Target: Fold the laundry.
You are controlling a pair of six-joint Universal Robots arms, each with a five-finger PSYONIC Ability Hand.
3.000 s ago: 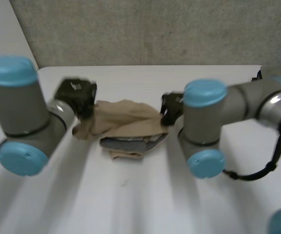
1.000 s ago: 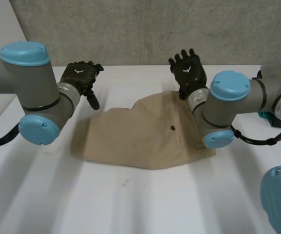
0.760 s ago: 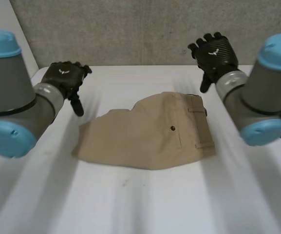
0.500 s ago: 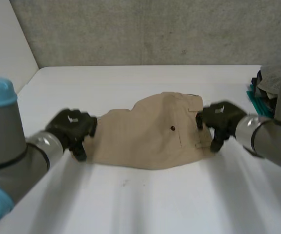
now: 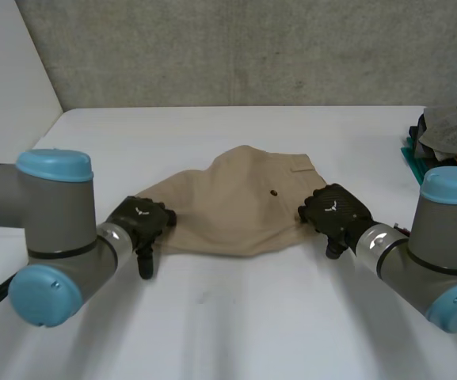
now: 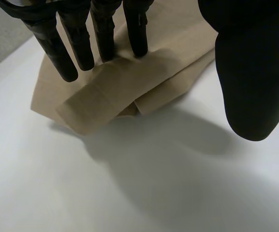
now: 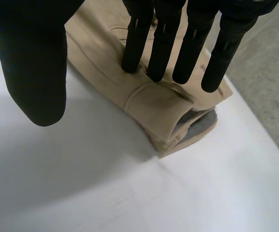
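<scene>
At the left, my left hand (image 5: 139, 222) is sitting low on the white table (image 5: 236, 317), at the left end of the tan trousers (image 5: 232, 202). In its wrist view my fingers (image 6: 103, 34) are reaching out straight and side by side, their tips resting on a folded flap of the cloth. My thumb (image 6: 248, 72) is hanging well apart from them over bare table. The hand is spread and pinching nothing.

The trousers are lying in the middle of the table between my two hands. The cloth is bulging up a little at the centre, and a small dark button (image 5: 273, 192) is showing on top.

My right hand (image 5: 335, 212) is at the trousers' right end, also low on the table. In its wrist view the fingers (image 7: 161, 43) are stretching straight with their tips down on the waistband (image 7: 163, 101). At the waistband's open end a grey lining (image 7: 197, 126) is peeking out. The thumb (image 7: 35, 63) is standing clear over the table, beside the cloth, so this hand is spread too, touching but not gripping.

Far right, at the table's edge, a heap of other clothes (image 5: 450, 127) is lying well apart from the trousers.
</scene>
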